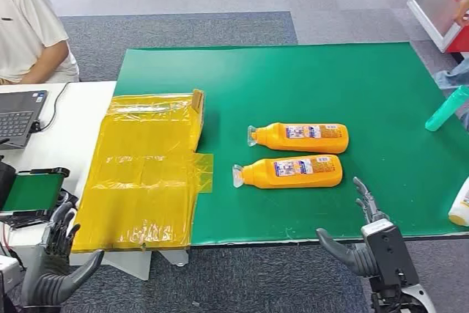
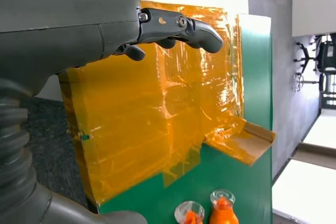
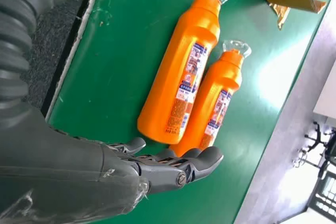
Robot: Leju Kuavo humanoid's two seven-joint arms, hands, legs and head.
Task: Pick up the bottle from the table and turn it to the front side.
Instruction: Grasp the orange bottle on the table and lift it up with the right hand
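Observation:
Two orange bottles with clear caps lie on their sides on the green mat (image 1: 332,78), caps pointing left. The nearer bottle (image 1: 290,171) (image 3: 178,72) and the farther bottle (image 1: 301,137) (image 3: 216,100) are parallel, both with small-print labels facing up. My right hand (image 1: 362,236) (image 3: 158,166) hovers open at the mat's front edge, just right of the nearer bottle's base, holding nothing. Off the table's front left corner, my left hand (image 1: 55,254) (image 2: 174,27) is open and empty, beside the yellow taped sheet (image 1: 143,174) (image 2: 154,108).
A person in a white shirt (image 1: 28,27) sits at the far left by a laptop (image 1: 19,115). A teal bottle (image 1: 447,108) and a white bottle (image 1: 460,207) lie at the mat's right edge. A small green-screened device (image 1: 33,192) sits near my left hand.

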